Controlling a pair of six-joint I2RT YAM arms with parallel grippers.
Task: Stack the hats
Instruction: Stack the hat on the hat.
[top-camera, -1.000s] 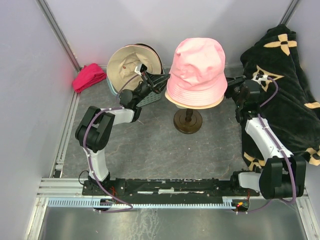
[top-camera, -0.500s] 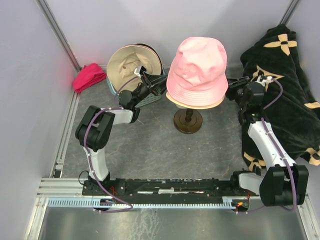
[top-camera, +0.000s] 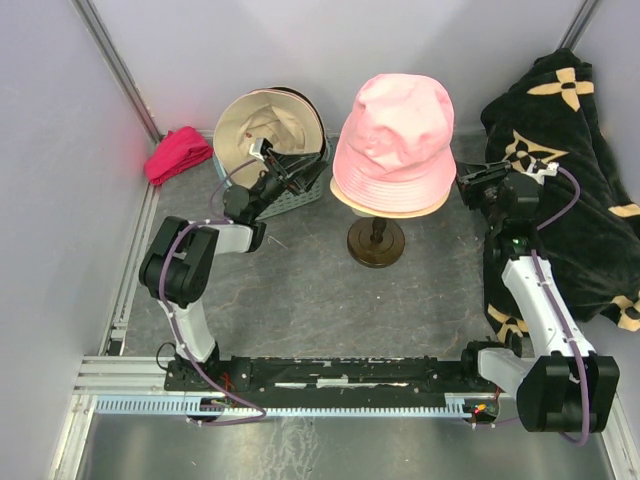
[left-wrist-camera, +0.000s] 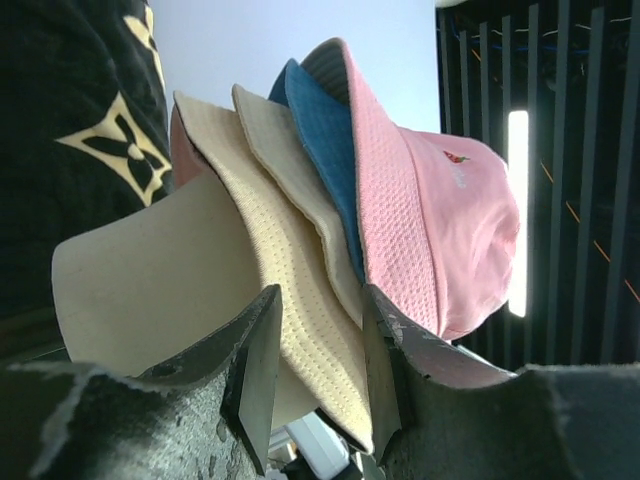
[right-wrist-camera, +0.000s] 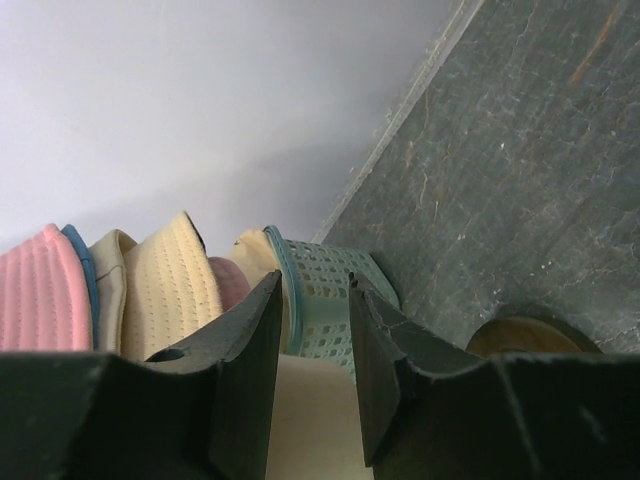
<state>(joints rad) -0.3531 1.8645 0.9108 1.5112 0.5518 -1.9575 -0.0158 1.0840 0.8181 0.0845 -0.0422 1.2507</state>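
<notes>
A pink hat (top-camera: 392, 135) tops a stack of hats on a wooden stand (top-camera: 376, 243), with a cream brim (top-camera: 395, 210) showing beneath it. In the left wrist view the stack shows pink (left-wrist-camera: 440, 220), blue (left-wrist-camera: 315, 140) and cream (left-wrist-camera: 290, 270) layers. More hats, cream (top-camera: 262, 125) in front, lie in a teal basket (top-camera: 305, 190). My left gripper (top-camera: 290, 172) is open and empty between basket and stack; its jaws (left-wrist-camera: 320, 370) frame the cream brim. My right gripper (top-camera: 470, 185) is open and empty just right of the stack, and in its wrist view (right-wrist-camera: 315, 340) faces the basket (right-wrist-camera: 325, 290).
A large black cloth with beige flower marks (top-camera: 575, 170) is heaped at the right, beside the right arm. A small magenta cloth (top-camera: 178, 153) lies at the back left. Grey walls close off the back and both sides.
My left gripper has drawn back leftward from the pink hat's brim toward the basket. My right gripper has pulled back to the right, away from the stack.
</notes>
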